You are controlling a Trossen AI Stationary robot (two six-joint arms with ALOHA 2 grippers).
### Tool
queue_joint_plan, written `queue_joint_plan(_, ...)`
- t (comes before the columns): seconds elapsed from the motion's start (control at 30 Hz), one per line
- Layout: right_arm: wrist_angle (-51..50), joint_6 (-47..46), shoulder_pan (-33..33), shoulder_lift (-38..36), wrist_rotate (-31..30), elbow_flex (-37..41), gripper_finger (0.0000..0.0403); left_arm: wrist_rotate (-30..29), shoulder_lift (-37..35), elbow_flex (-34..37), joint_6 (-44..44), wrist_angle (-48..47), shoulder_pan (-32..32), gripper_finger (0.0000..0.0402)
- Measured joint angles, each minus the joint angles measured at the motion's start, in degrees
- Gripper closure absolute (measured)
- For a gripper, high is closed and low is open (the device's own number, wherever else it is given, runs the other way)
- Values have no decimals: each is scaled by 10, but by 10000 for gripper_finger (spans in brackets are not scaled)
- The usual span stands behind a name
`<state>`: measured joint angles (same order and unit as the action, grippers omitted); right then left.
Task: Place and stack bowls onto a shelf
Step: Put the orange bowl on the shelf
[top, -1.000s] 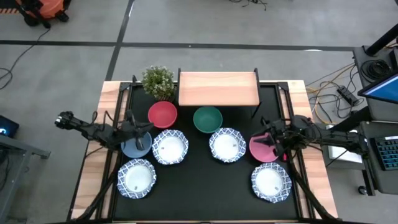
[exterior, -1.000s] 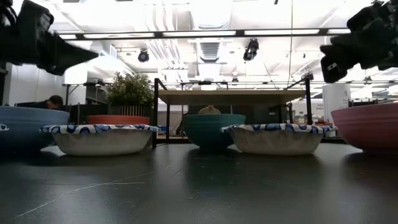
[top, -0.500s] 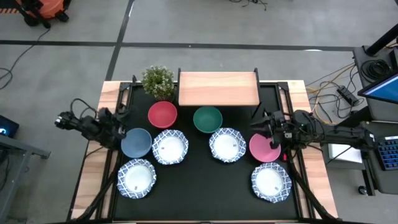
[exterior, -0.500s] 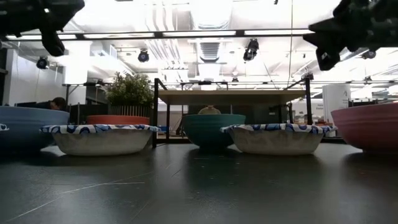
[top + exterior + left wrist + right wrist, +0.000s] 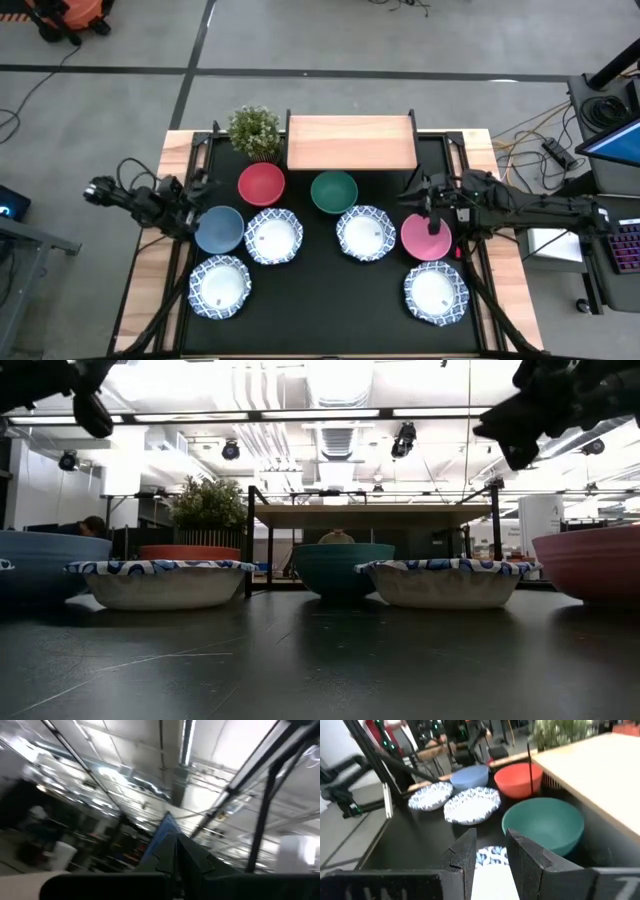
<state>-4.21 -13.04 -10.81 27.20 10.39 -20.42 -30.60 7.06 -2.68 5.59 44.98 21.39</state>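
Note:
In the high view the light-wood shelf (image 5: 350,142) stands at the table's far edge with nothing on it. On the black mat sit a red bowl (image 5: 261,184), a green bowl (image 5: 333,192), a grey-blue bowl (image 5: 219,229), a pink bowl (image 5: 426,237) and several white bowls with blue patterned rims (image 5: 273,236). My left gripper (image 5: 200,185) hangs shut in the air, left of the red bowl and beyond the grey-blue one, tipped upward. My right gripper (image 5: 415,195) is open above the pink bowl's far edge, facing the green bowl (image 5: 545,822).
A potted plant (image 5: 254,130) stands left of the shelf at the far edge. The table's black frame posts (image 5: 212,140) rise beside the shelf. Bare mat lies along the near middle (image 5: 330,300). Wooden strips edge the table on both sides.
My left gripper has drawn back from over the grey-blue bowl toward the table's left edge, risen and tipped upward. My right gripper has moved from over the pink bowl toward the far edge and risen. All the bowls have stayed where they were.

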Motion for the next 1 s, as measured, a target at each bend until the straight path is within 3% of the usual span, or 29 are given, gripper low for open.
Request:
queue_joint_plan(0.17,-2,1,0,-1,0,1,307,-24,113,-52,69,-3,0,402)
queue_joint_plan(0.27,0,11,0,-1,0,1,307,-25,180,-106,96,-61,0,402)
queue_joint_plan(0.5,1,43,-9,0,-46,-6,307,-28,316,-289,238,-507,0,402)
queue_joint_plan(0.67,0,52,-44,0,-43,-20,307,-28,437,-399,340,-788,-2,402)
queue_joint_plan(0.77,-3,83,-73,0,-40,-25,307,0,504,-460,421,-946,-6,394)
queue_joint_plan(0.87,-3,113,-106,0,-29,-32,307,1,561,-501,451,-1022,-6,368)
queue_joint_plan(1.0,-2,131,-144,0,38,-46,307,-18,627,-520,361,-1014,-11,317)
